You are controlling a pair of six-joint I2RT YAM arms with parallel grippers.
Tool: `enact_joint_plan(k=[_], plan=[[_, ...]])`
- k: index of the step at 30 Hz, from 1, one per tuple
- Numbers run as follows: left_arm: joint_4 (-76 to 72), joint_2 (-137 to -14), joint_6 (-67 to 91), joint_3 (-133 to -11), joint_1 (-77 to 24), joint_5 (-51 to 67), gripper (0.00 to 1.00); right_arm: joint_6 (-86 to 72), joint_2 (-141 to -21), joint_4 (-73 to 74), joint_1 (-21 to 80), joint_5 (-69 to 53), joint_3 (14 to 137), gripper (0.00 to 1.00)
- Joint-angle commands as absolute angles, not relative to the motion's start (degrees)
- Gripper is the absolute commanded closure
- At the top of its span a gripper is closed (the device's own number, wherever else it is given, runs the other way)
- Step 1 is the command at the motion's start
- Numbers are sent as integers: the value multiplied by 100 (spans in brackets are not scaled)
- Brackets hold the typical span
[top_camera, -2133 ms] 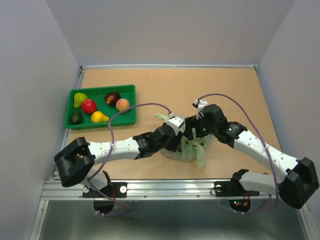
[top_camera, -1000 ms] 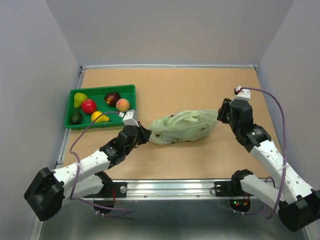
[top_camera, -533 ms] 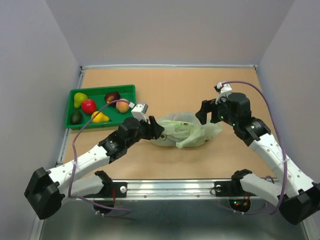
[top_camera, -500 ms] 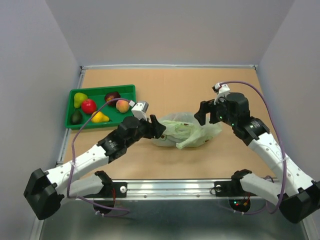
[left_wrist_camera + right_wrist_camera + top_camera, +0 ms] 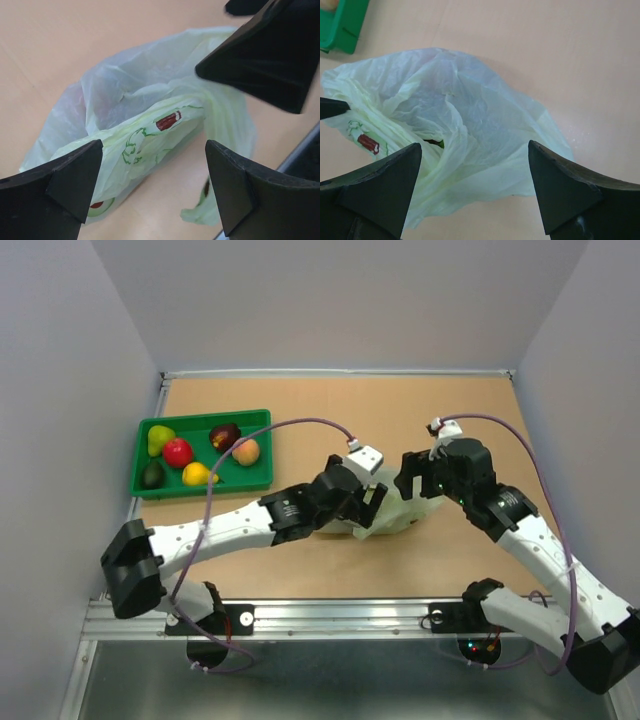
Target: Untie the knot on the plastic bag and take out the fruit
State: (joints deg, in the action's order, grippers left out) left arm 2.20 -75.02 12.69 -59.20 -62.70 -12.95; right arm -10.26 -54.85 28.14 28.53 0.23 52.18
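The pale green plastic bag [image 5: 398,517] lies crumpled on the table's middle, mostly hidden under both grippers in the top view. In the left wrist view the bag [image 5: 150,110] lies flat with printed marks and a loose handle tip [image 5: 200,214]. My left gripper [image 5: 152,190] is open and empty just above it. My right gripper [image 5: 475,192] is open and empty over the bag [image 5: 480,125]. A dark green bit [image 5: 434,143] shows in a fold of the bag. No tied knot shows. A red fruit [image 5: 178,451] and a dark purple fruit [image 5: 225,434] lie in the tray.
The green tray [image 5: 262,476] stands at the left and also holds a green pear [image 5: 159,437], a yellow pear [image 5: 198,474], a peach [image 5: 245,450] and a dark fruit [image 5: 152,474]. Its corner shows in the right wrist view [image 5: 340,22]. Walls enclose the table.
My left arm has risen over the bag, so its gripper now hangs over the bag's middle. My right gripper has risen and shifted slightly right. The bag has stayed put.
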Motion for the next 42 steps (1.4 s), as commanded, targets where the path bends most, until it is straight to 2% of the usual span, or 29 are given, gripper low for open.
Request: enact_joint_plan(k=[1, 7, 8, 10, 11, 14, 16, 18, 19, 20, 22, 25, 27, 29, 30, 32, 33, 34, 36, 39, 42], plan=[[413, -8040, 633, -6318, -6529, -2117, 5, -1379, -5221, 2812, 2883, 764, 4975, 8], [299, -8622, 1097, -6329, -6601, -3241, 18, -1801, -5546, 2795, 2874, 624, 4439, 8], [299, -8605, 1307, -6241, -6601, -3461, 27, -1958, -5555, 2778, 2874, 659, 4351, 9], [299, -8404, 1921, -5900, -6601, -3989, 38, -2284, -5546, 2751, 2874, 817, 4097, 11], [273, -8298, 2134, -5741, -6592, -4103, 56, -2459, -5546, 2690, 2883, 783, 4035, 12], [185, -7841, 2967, -5055, -6539, -4271, 73, -2759, -5703, 2619, 2874, 852, 3850, 18], [193, -7516, 3443, -4563, -6434, -4271, 86, -2987, -5844, 2602, 2874, 1036, 3718, 28], [176, -7235, 4146, -4212, -6346, -4219, 92, -3207, -5801, 2558, 2874, 1299, 3578, 42], [167, -6920, 4349, -3871, -6259, -4193, 95, -3330, -5749, 2549, 2874, 1457, 3490, 59], [141, -6726, 4585, -3684, -6206, -4158, 100, -3601, -5557, 2505, 2874, 1781, 3359, 69], [27, -6086, 5087, -3115, -5996, -3965, 100, -4075, -5249, 2435, 2857, 2378, 3174, 87], [-333, -5077, 5561, -2377, -5618, -3587, 100, -4481, -4397, 2364, 2830, 2872, 2936, 95], [-483, -4564, 5660, -2058, -5415, -3272, 100, -4491, -3869, 2364, 2830, 2970, 2909, 95], [-842, -3922, 5459, -1697, -5257, -3060, 100, -3803, -3648, 2129, 2830, 2648, 2988, 86], [-1000, -3772, 5301, -1627, -5256, -2841, 100, -3536, -3613, 2110, 2830, 2454, 3232, 74], [-1213, -3612, 4950, -1599, -5256, -2673, 100, -2564, -3743, 2074, 2830, 1606, 3558, 59], [-1178, -3638, 4879, -1704, -5256, -2602, 100, -2331, -3944, 2109, 2839, 1356, 3960, 44], [-1169, -3726, 4721, -1757, -5256, -2567, 100, -1929, -4068, 2162, 2830, 823, 4129, 37], [-1134, -3831, 4623, -1845, -5256, -2505, 100, -1715, -4271, 2197, 2839, 511, 4516, 24], [-1116, -4043, 4492, -1986, -5256, -2321, 100, -1310, -4806, 2188, 2839, -306, 5219, 16], [-1108, -4210, 4395, -2092, -5256, -2128, 100, -1002, -5509, 2197, 2978, -1159, 5870, 14]])
